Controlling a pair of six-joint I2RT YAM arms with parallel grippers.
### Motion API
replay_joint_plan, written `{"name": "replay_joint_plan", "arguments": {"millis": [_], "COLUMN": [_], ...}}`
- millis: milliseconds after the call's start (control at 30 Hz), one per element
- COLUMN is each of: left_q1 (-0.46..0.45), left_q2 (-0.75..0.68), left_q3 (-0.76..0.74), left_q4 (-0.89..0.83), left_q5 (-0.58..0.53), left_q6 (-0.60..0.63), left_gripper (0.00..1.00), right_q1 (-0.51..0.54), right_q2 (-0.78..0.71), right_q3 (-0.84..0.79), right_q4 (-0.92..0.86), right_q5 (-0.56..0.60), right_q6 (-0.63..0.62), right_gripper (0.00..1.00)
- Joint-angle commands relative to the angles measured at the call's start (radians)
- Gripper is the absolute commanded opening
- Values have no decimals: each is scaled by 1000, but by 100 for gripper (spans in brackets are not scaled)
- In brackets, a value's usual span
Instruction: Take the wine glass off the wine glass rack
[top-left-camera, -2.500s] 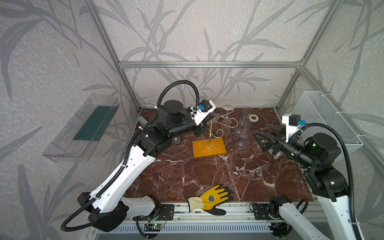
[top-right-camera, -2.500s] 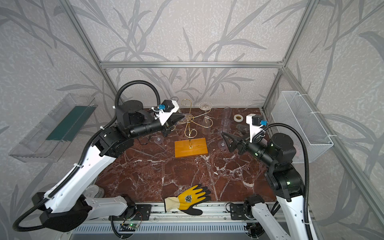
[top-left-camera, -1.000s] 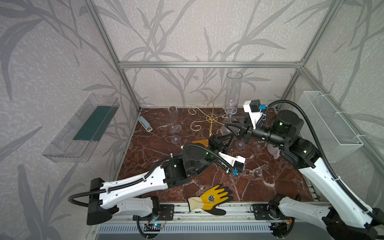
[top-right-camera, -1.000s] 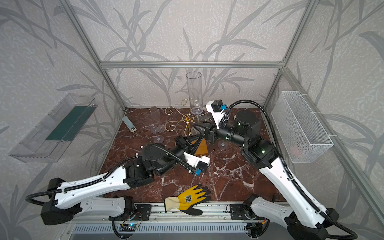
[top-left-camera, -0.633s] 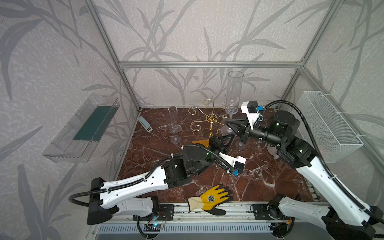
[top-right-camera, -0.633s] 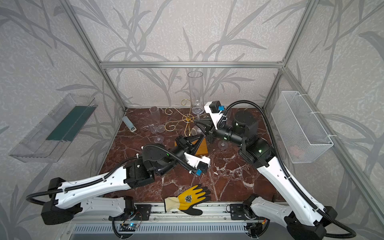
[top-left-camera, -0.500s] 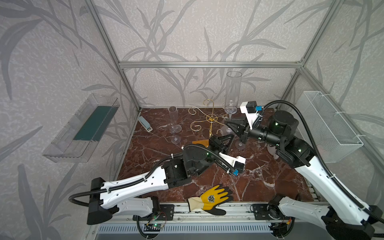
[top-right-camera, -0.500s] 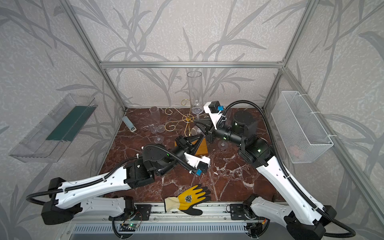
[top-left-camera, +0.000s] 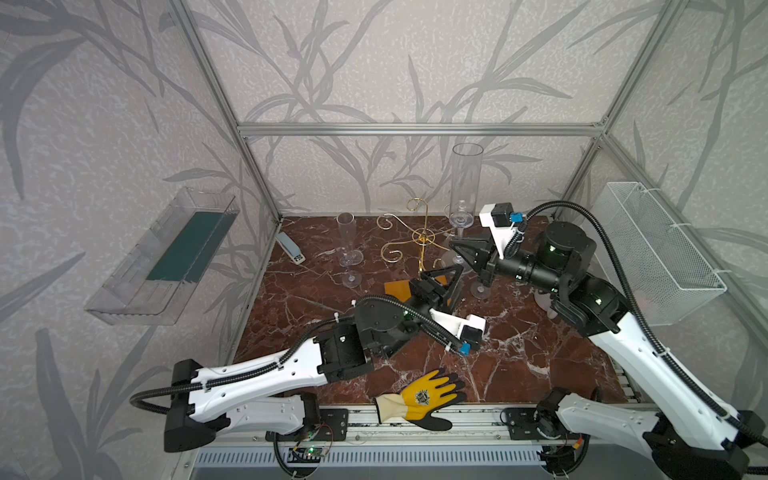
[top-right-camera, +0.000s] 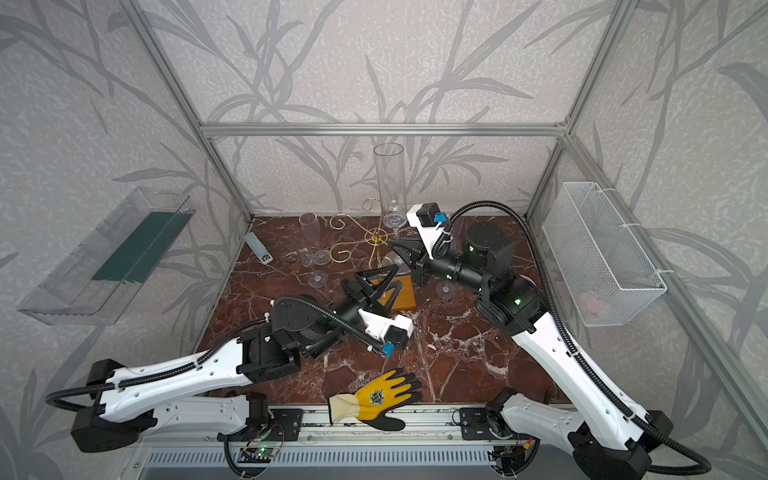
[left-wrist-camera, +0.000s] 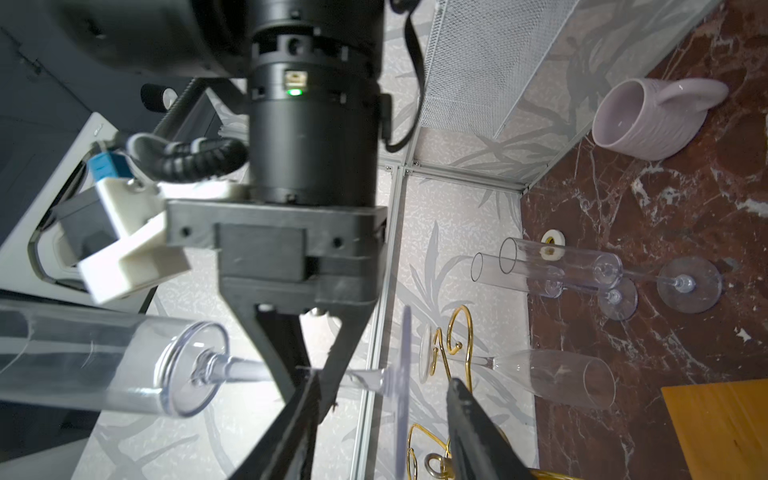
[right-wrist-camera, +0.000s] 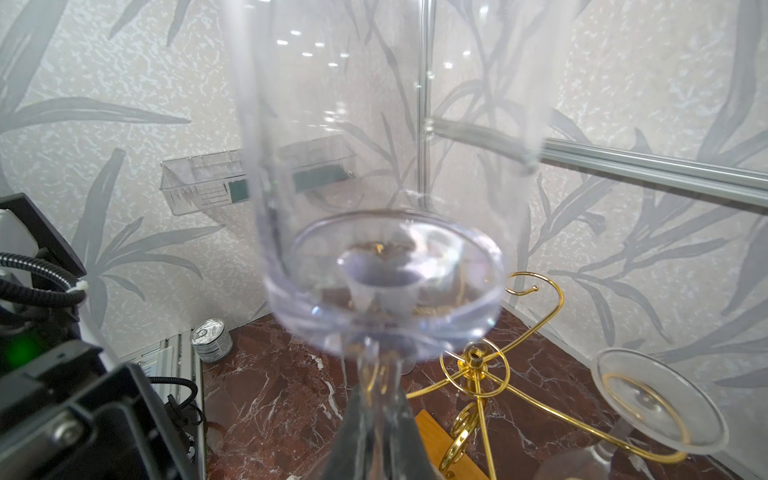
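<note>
A tall clear wine glass (top-left-camera: 466, 178) stands upright in the air beside the gold wire wine glass rack (top-left-camera: 424, 239), above its orange base (top-left-camera: 395, 286). My right gripper (top-left-camera: 454, 244) is shut on its stem, just under the bowl (right-wrist-camera: 386, 266). In the left wrist view the stem (left-wrist-camera: 249, 370) runs through the right gripper's fingers to the foot (left-wrist-camera: 401, 374). That foot lies between the spread fingers of my open left gripper (left-wrist-camera: 382, 386), untouched. Another flute (left-wrist-camera: 552, 378) hangs bowl-down from a rack arm.
Flutes stand left of the rack (top-left-camera: 347, 241) and right of it (left-wrist-camera: 602, 266). A lavender mug (left-wrist-camera: 652, 120) and a tape roll (left-wrist-camera: 552, 239) lie at the back right. A yellow glove (top-left-camera: 424, 399) lies on the front rail. A wire basket (top-left-camera: 656, 249) hangs on the right wall.
My right gripper has shut on the glass stem. My left gripper, shut a second ago, has opened. The glass has hardly moved.
</note>
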Motion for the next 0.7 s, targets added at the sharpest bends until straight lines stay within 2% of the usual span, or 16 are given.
{"name": "replay_joint_plan", "arguments": {"millis": [0,167,300,467,567,667], "left_q1": [-4,18,95,351,461,532], "left_q2": [-66,-72,-91,-94,-64,-12], "left_q3": [114,296,347,409,450,502], "left_q4": [-114,-322,-355,-385,-383,-369], "left_q5": [41,109,211,525,711,883], "left_q6": [-279,-613,-816,-1178,-1341,-1470], "left_gripper": [51,51,51,51,51,55], "right_q1": [4,5,5,17,25,46], "right_q2": [-28,-43,-51,-83,-99,-106], "right_q3": [13,-13,-46,-109,-153,-166], "right_q4": [20,42,51,106,166,175], "right_q5": [33,3,-38,-108,-141,-147], "right_q6": [-42,-65,-63,-26,18,27], "right_gripper": [0,0,0,0,0,0]}}
